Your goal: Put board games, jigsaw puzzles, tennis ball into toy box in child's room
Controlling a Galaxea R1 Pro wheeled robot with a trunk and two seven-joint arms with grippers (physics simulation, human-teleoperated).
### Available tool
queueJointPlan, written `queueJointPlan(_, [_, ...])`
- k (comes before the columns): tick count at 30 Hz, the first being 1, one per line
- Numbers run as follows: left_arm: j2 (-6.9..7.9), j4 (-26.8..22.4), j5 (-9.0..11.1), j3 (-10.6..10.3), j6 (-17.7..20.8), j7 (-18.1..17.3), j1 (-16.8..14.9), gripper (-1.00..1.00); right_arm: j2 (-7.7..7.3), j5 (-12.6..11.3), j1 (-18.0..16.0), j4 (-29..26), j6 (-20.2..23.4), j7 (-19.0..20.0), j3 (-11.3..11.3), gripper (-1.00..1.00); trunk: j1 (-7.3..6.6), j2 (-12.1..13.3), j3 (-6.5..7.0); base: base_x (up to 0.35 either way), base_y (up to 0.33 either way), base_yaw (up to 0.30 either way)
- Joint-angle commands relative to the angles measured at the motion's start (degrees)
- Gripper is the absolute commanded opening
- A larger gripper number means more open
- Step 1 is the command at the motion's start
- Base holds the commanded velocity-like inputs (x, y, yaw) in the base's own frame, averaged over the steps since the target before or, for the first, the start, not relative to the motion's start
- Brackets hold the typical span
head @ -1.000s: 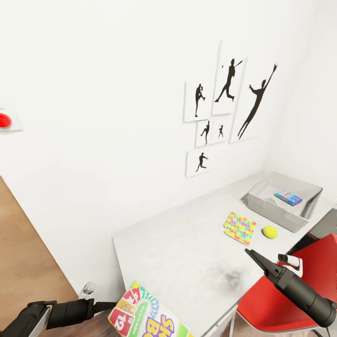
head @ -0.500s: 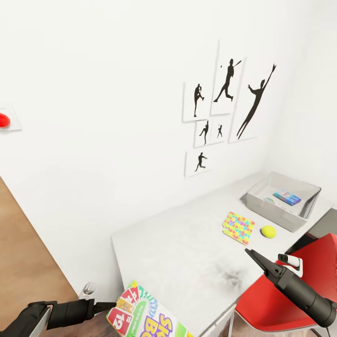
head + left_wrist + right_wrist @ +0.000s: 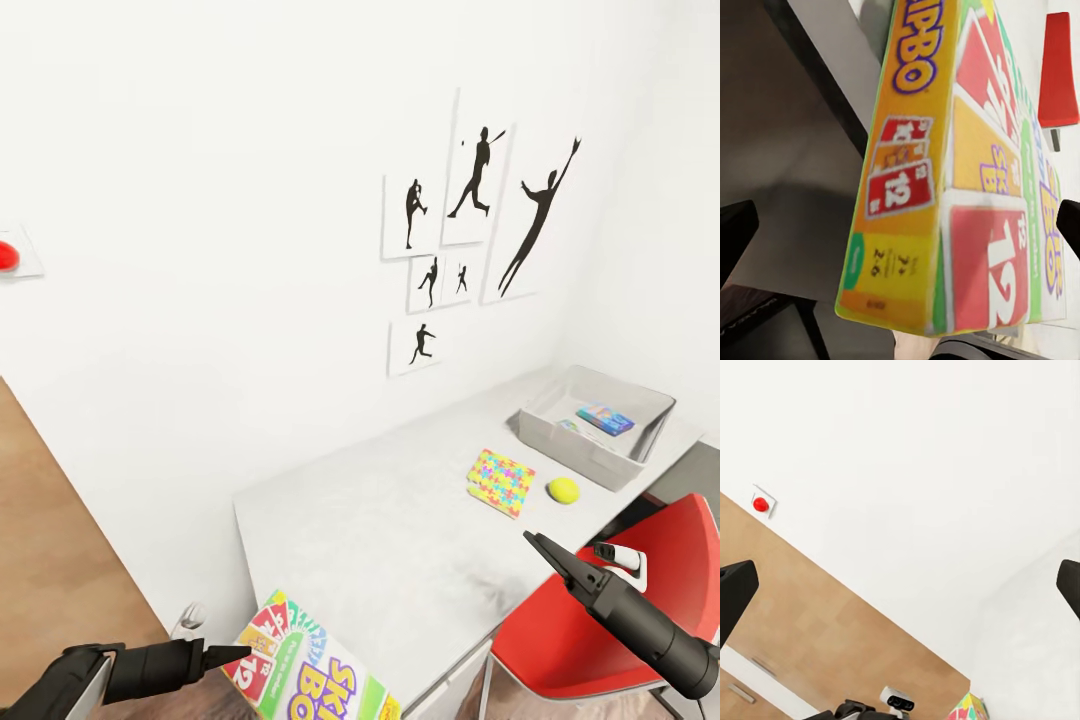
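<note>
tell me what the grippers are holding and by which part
The left gripper holds nothing. The right gripper holds nothing.

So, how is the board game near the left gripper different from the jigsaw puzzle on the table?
The board game lies on the near end of the table; the jigsaw puzzle lies flat on the table. The board game shows printed numbers and letters; the puzzle shows a pattern of small colored pieces. Both are flat, colorful boxes, not yet in the toy box.
</note>
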Motion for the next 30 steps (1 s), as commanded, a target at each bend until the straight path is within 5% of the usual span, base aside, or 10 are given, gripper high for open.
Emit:
queueJointPlan(1, [-0.01,-0.01,0.18,0.02,0.57,-0.15,-0.03,1.0,-0.01,-0.21,-0.04,0.0,0.38,0.03,-0.02,1.0,0.01,-0.06,-0.08,-0.002,-0.002,0.0])
queueJointPlan(12, [-0.05,-0.01,0.18,0.02,0.57,-0.26,-0.04,1.0,-0.01,-0.21,-0.04,0.02,0.38,0.03,-0.02,1.0,0.01,-0.06,-0.08,-0.049,-0.013,0.0])
queueJointPlan(13, [-0.05,-0.01,0.18,0.02,0.57,-0.27,-0.03,-1.0,-0.01,-0.21,-0.04,0.01,0.39,0.03,-0.02,1.0,0.01,-0.06,-0.08,-0.015,-0.004,0.0])
queueJointPlan(24, [-0.05,-0.01,0.18,0.02,0.75,-0.27,-0.03,-1.0,-0.01,-0.18,-0.04,0.04,0.36,0.03,0.01,1.0,0.01,-0.06,-0.08,-0.002,-0.001,0.0])
queueJointPlan(30, [-0.02,-0.01,0.18,0.07,0.91,-0.41,-0.03,-1.0,-0.01,-0.15,-0.04,0.01,0.36,0.03,-0.02,1.0,-1.31,2.35,1.0,0.0,0.0,0.0])
